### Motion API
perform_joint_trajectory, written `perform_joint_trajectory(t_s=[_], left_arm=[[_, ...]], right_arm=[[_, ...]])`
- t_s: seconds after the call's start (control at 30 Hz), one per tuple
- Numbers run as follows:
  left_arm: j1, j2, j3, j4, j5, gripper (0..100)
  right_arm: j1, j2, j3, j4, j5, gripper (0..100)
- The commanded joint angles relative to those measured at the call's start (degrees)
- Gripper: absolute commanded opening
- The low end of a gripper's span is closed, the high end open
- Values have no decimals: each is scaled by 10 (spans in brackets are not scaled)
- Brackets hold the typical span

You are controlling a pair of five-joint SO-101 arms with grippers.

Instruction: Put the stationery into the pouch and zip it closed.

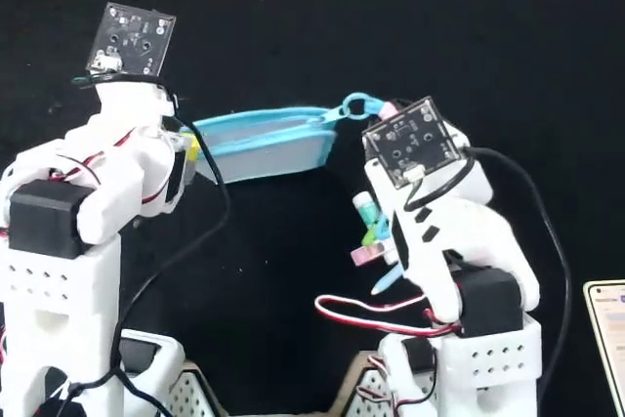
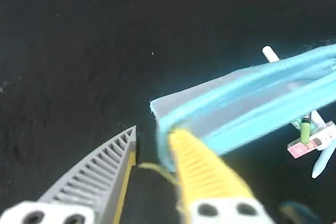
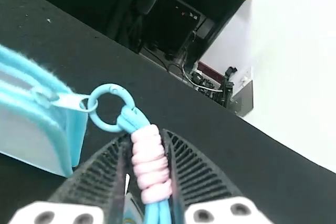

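Left pincer (image 2: 155,139) sits at the end of the pouch (image 1: 264,146) farthest from its ring. Its jaws are spread, the yellow finger touches the fabric, and as far as I can judge nothing is clamped. The light-blue pouch hangs above the black worktop (image 1: 293,26). At the pouch's other end the right pincer (image 3: 145,137) is clenched on the pink braided pull cord (image 3: 149,169), which runs through a blue ring (image 3: 107,106) to the zip slider (image 3: 59,100). The stationery (image 1: 376,231), a few pens and a small pink block, lies on the worktop near the pouch's ring end, outside it. A pull on the cord now would likely drag the whole unheld pouch instead of running the slider, or shut it empty. The right wrist view settles the grip on the cord, which the high view leaves behind the wrist board. The high view sets the stationery's place against the pouch.
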Motion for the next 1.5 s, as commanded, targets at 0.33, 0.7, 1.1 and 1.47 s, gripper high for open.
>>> perform_joint_trajectory(t_s=[0.33,0.7,1.1,1.47], left_arm=[[-21,139,-43,13,5,148],[-21,139,-123,56,53,28],[-21,139,-73,32,54,30],[-21,138,-59,-25,57,30]], right_arm=[[18,-6,0,-2,-3,11],[11,-6,2,-3,-5,11],[-28,-6,44,-3,-3,11],[-28,-2,-41,152,-6,108]])
